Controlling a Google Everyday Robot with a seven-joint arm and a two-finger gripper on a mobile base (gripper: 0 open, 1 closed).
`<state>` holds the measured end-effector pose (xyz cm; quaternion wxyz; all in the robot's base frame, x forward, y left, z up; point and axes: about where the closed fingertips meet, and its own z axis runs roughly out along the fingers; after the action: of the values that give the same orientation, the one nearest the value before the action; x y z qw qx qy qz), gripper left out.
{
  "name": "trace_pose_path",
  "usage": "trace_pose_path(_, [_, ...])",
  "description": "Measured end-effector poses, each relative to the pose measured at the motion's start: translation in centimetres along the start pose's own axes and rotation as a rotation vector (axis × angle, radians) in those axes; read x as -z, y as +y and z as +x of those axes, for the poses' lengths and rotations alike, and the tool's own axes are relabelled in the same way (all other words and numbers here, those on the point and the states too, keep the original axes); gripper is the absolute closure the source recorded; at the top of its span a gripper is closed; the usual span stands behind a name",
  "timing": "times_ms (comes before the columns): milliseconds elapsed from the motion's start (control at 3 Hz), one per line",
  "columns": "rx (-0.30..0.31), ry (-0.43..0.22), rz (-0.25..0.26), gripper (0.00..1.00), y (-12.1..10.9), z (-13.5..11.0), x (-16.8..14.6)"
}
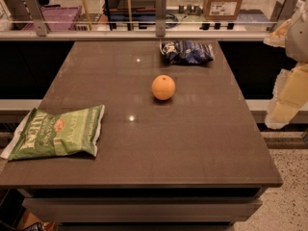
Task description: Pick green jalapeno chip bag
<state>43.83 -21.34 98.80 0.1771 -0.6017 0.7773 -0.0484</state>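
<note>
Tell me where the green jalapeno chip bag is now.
In the camera view, the green jalapeno chip bag lies at the table's near-left corner, left of the orange; the gripper hangs beyond the table's right side.

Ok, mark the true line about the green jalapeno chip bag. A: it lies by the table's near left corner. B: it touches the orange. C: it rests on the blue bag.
A: the green jalapeno chip bag lies at the table's near left corner, apart from the orange and blue bag; the gripper is off the table's right side.
</note>
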Motion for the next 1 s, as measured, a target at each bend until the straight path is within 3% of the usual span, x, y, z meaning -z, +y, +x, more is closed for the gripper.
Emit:
trace_pose_path(667, [0.000, -0.018, 0.008, 0.00, 0.0, -0.3, 0.1])
trace_pose_path(1000, [0.006, -0.081, 0.000, 0.00, 0.4, -1.5, 0.0])
